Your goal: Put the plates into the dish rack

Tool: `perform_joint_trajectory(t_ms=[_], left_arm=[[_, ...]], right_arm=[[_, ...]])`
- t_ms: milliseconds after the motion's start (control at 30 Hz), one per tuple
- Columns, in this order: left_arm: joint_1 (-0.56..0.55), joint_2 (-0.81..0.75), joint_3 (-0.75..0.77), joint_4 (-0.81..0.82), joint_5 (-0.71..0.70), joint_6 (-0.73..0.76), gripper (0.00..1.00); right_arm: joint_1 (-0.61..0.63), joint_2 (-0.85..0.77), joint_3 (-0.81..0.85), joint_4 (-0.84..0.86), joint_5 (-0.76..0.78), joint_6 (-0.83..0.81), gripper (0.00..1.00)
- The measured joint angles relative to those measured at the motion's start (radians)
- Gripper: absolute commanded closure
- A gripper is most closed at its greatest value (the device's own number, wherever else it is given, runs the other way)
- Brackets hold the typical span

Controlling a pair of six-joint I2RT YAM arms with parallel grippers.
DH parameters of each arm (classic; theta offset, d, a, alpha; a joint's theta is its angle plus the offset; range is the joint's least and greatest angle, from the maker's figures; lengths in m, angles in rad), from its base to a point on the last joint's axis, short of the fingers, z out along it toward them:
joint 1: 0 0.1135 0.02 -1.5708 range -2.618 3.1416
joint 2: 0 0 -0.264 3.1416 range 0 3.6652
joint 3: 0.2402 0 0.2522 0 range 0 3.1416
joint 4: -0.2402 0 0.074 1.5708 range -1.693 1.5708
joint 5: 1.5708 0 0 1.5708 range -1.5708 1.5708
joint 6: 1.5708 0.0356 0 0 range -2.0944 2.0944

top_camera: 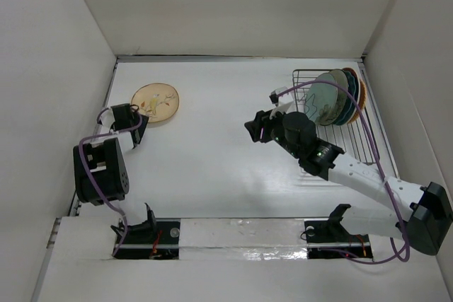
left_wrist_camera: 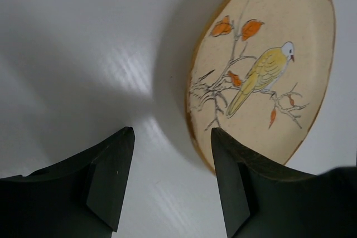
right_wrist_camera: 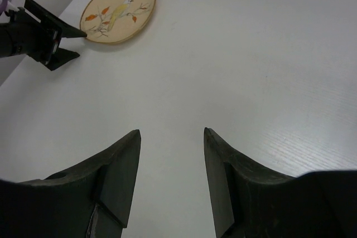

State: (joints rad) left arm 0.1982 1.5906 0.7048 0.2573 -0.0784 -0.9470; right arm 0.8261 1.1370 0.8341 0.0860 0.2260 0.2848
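Observation:
A cream plate with a bird-on-branch drawing (top_camera: 154, 102) lies flat on the white table at the far left; it also shows in the left wrist view (left_wrist_camera: 262, 71) and the right wrist view (right_wrist_camera: 118, 12). My left gripper (top_camera: 141, 124) (left_wrist_camera: 170, 132) is open and empty, low at the plate's near rim, with one finger (left_wrist_camera: 231, 176) over the rim edge. The wire dish rack (top_camera: 356, 143) stands at the right and holds several upright plates (top_camera: 333, 98). My right gripper (top_camera: 252, 129) (right_wrist_camera: 172, 132) is open and empty above the table's middle, left of the rack.
White walls close in the table on the left, back and right. The left gripper (right_wrist_camera: 47, 36) shows in the right wrist view beside the plate. Purple cables loop around both arms.

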Motion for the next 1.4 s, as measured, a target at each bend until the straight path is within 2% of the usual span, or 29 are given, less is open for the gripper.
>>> perform_joint_trajectory(t_ms=[267, 367, 400, 500, 633, 833, 967, 1167, 1400], left_arm=[[0.000, 0.148, 0.114, 0.092, 0.082, -0.013, 0.57], [0.001, 0.181, 0.121, 0.136, 0.113, -0.037, 0.70], [0.003, 0.193, 0.121, 0.153, 0.124, -0.047, 0.82], [0.005, 0.220, 0.111, 0.208, 0.156, -0.085, 1.00], [0.007, 0.212, 0.065, 0.311, 0.181, -0.124, 1.00], [0.006, 0.064, -0.117, 0.386, 0.183, -0.136, 1.00], [-0.019, -0.059, -0.181, 0.378, 0.187, -0.120, 1.00], [-0.063, -0.213, -0.260, 0.405, 0.275, -0.131, 1.00], [-0.068, -0.364, -0.330, 0.417, 0.413, -0.138, 1.00]], right_arm=[[-0.008, 0.005, 0.000, 0.000, -0.014, 0.000, 0.45], [-0.014, 0.005, 0.000, 0.000, -0.014, 0.000, 0.45], [-0.018, 0.005, 0.000, 0.000, -0.014, 0.000, 0.45], [-0.029, 0.005, 0.000, 0.000, -0.014, 0.000, 0.46], [-0.041, 0.017, 0.000, 0.001, -0.015, 0.000, 0.45], [-0.049, 0.056, 0.000, 0.005, -0.045, 0.011, 0.20], [-0.053, 0.097, 0.006, 0.013, -0.085, 0.034, 0.13], [-0.067, 0.229, 0.091, 0.051, -0.163, 0.102, 0.10], [-0.143, 0.459, 0.241, 0.132, -0.291, 0.207, 0.09]])
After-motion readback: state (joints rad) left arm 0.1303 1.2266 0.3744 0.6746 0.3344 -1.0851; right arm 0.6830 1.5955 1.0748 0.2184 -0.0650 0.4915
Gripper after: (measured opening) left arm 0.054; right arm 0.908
